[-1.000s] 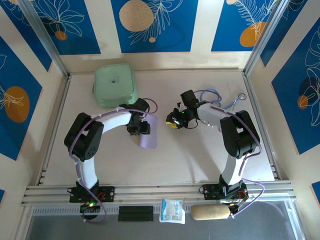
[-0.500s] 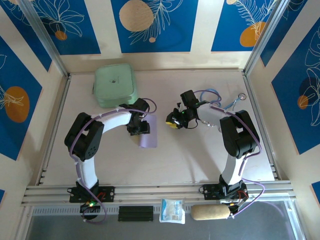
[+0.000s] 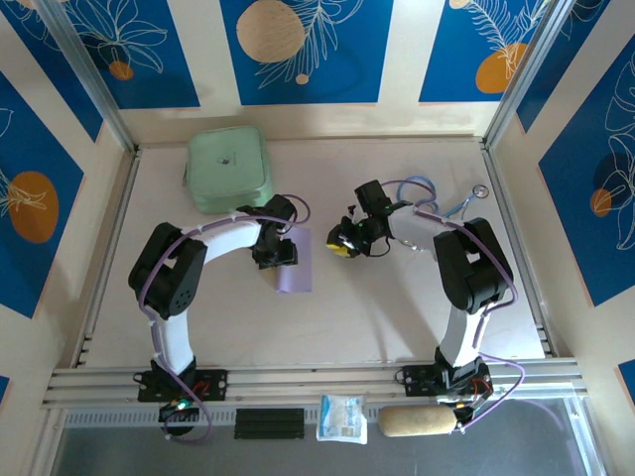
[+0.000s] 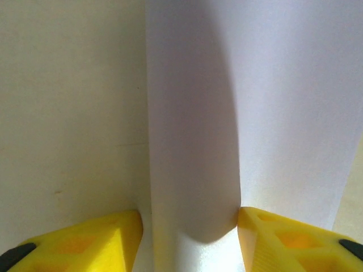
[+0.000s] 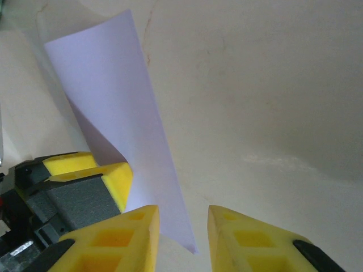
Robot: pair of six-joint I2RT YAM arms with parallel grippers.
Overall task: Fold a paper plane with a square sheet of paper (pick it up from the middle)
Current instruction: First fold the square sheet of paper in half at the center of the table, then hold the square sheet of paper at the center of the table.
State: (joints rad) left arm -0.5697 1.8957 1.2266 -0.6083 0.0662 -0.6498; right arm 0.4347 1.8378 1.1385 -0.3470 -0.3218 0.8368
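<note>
Square sheet of paper lies mid-table, on the near side of the mint-green pouch and between the two arms, touching the left gripper on its right side. From above it reads as a narrow lilac strip rather than a full square, so it is bowed over on itself; I cannot tell whether any crease is set. Left wrist view: the jaws stand about half open, and the rounded hump of the sheet nearly fills the gap but touches only the right yellow finger, so the left gripper stands about the bend without gripping it. Right gripper hangs to the right, apart from the sheet. In its own view the right gripper has its jaws a little apart with nothing between them, and the sheet's near corner sits just beyond the gap. Judgement: the step in hand is the first centre fold, not yet flattened. To do it well, close the left gripper lightly so the bend does not kink off-centre. Bring the right gripper in low to the free edge and check that both edges line up before any pressure. Then press the bend down against the table and run along it from one end to the other. Risk: thin paper may slide or skew if the right side pushes before the edges match.
</note>
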